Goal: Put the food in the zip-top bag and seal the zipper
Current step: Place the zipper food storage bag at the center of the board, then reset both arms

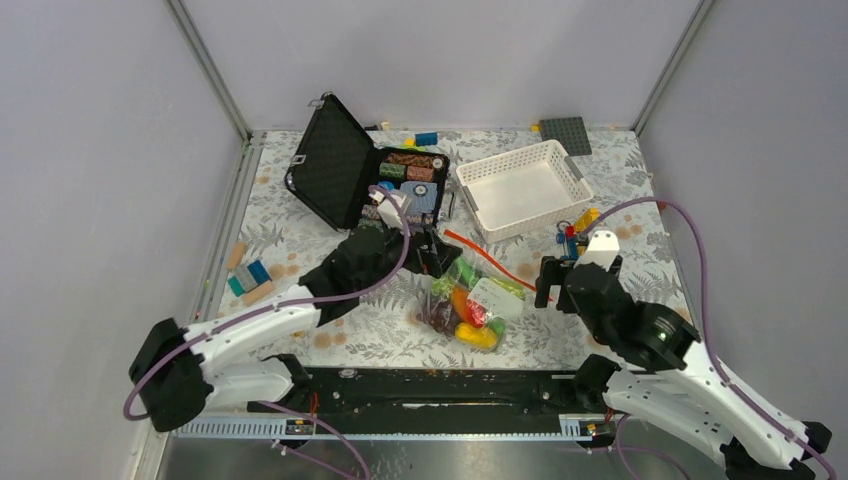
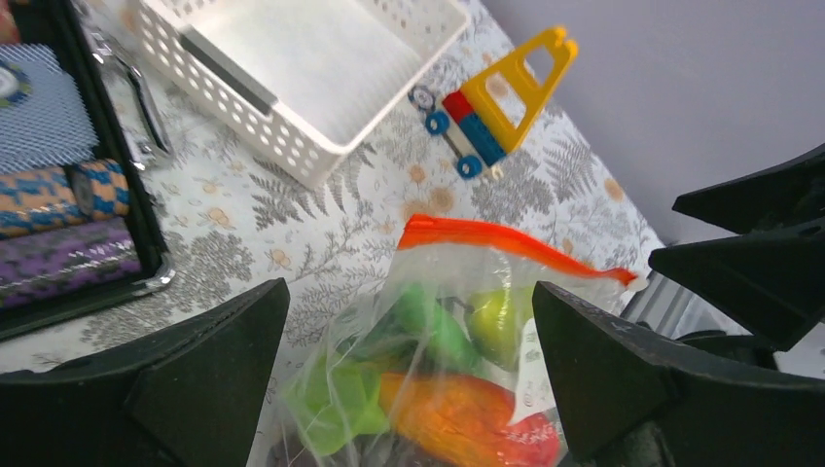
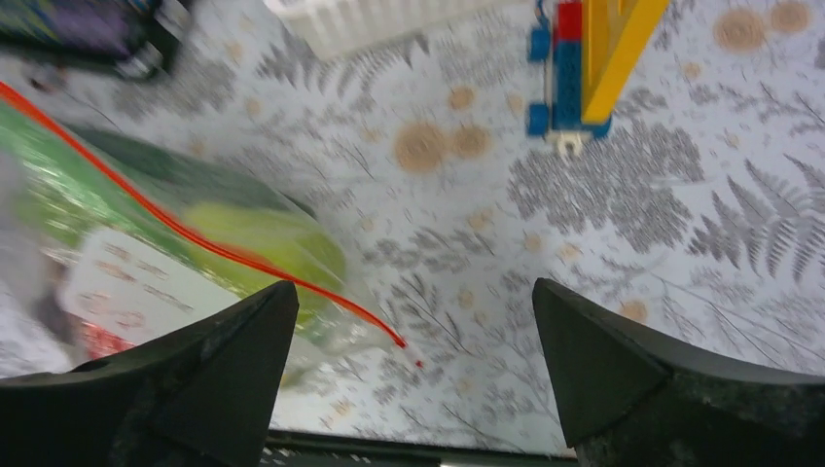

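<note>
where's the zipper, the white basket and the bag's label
zipper (image 2: pixel 506 239), left wrist view, middle of the orange strip
white basket (image 1: pixel 520 190), top external view, bare floor inside
label (image 1: pixel 495 297), top external view, centre of the white patch

The fern-printed counter (image 1: pixel 300 240) carries an open black hard case (image 1: pixel 335 160) at eleven o'clock. At one o'clock sits a white plastic lattice basket (image 1: pixel 523 190), with a flat grey studded plate (image 1: pixel 566 134) beyond it. A blue, red and yellow brick toy (image 1: pixel 575 232) lies just beside the basket at three o'clock. Loose tan and blue bricks (image 1: pixel 250 278) lie at nine o'clock. Near the centre, toward six o'clock, lies a clear crinkly zip-top bag (image 1: pixel 470 305) of colourful toy food, its red-orange zipper strip (image 1: pixel 480 252) on the twelve o'clock side.
</note>
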Robot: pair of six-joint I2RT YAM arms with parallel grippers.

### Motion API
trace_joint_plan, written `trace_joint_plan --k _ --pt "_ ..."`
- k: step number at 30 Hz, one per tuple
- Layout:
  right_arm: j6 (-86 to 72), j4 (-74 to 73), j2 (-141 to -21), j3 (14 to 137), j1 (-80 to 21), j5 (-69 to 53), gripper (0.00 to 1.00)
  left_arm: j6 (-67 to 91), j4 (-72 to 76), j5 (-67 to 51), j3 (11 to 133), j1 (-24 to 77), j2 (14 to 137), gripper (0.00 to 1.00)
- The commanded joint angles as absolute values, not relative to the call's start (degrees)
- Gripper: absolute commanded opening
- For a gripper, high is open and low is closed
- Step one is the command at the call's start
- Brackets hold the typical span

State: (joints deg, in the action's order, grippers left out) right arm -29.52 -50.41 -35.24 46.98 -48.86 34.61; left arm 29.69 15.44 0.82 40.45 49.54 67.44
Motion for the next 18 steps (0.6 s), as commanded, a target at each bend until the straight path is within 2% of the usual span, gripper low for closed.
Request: trace_joint_plan --k 1,5,10,13,18 --pt "-28.4 -38.3 -30.2 47.0 -48.4 38.9 1.0 27.5 7.0 6.9 44.4 49.5 58.0 0.99" --pt "-24.5 -30.8 -25.6 44.4 -48.4 39.4 1.0 27.7 1.8 11.9 42.1 49.5 46.0 0.99" --pt "-22.9 -31.8 -23.7 44.9 -48.4 44.4 1.0 33.9 -15.6 37.8 42.0 49.2 36.2 0.99" --pt "-26.5 -36.8 -25.3 47.0 -48.4 51.4 1.0 41.0 -28.2 48.2 46.0 48.0 36.7 0.99" --pt "-33.1 -44.5 -28.4 51.5 -48.4 57.3 1.0 50.9 -45.6 55.9 54.4 45.2 44.1 0.99"
